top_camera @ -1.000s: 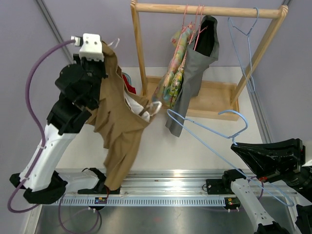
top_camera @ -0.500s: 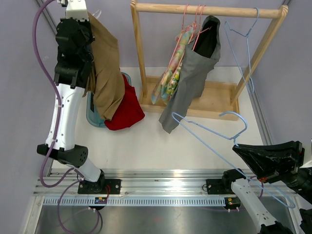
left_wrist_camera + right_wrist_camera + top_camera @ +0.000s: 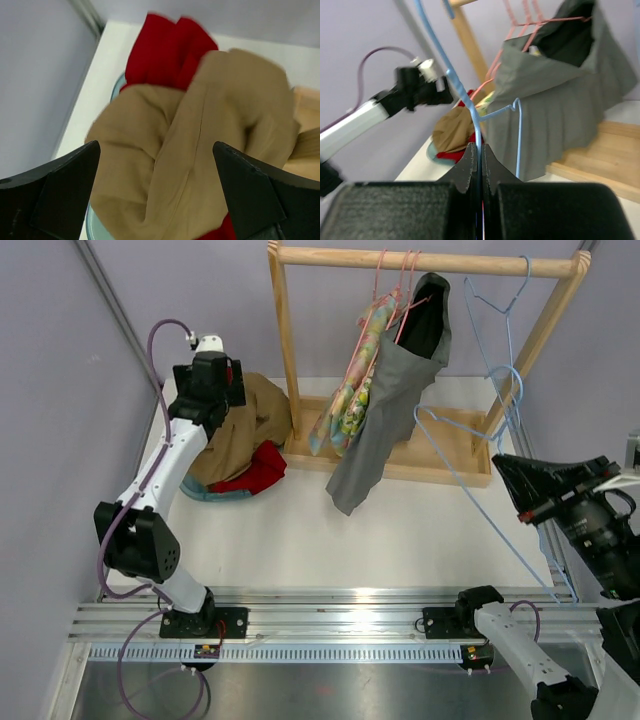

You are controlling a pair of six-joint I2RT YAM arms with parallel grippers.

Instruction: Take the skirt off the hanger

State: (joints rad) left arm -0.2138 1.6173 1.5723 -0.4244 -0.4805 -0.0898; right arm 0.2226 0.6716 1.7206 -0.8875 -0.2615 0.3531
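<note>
Left gripper [image 3: 155,146] is wide open with nothing between the fingers. It hangs well clear of the tan skirt [image 3: 200,150]; no finger touches the cloth.

The tan skirt is off the hanger, crumpled in a heap at the upper left of the white table [image 3: 400,530], just left of the wooden rack [image 3: 430,260]. It lies on top of a red garment [image 3: 258,470], which sticks out at the near side. In the top view a teal rim [image 3: 205,492] shows under the pile's near-left edge. In the left wrist view, red shows both above and below the tan cloth.

Right gripper [image 3: 477,150] sits at the right edge of the top view, its fingers closed flat on the wire of the blue hanger [image 3: 517,140]. The hanger is bare and held in the air. In the top view it runs up-left from the gripper, with its hook up near the rack's right post. It is well apart from the tan skirt.

On the rack's bar hang a grey skirt [image 3: 385,410] and a floral garment [image 3: 348,390], both on pink hangers [image 3: 395,285]. A second blue wire hanger [image 3: 510,300] hangs near the bar's right end.
</note>
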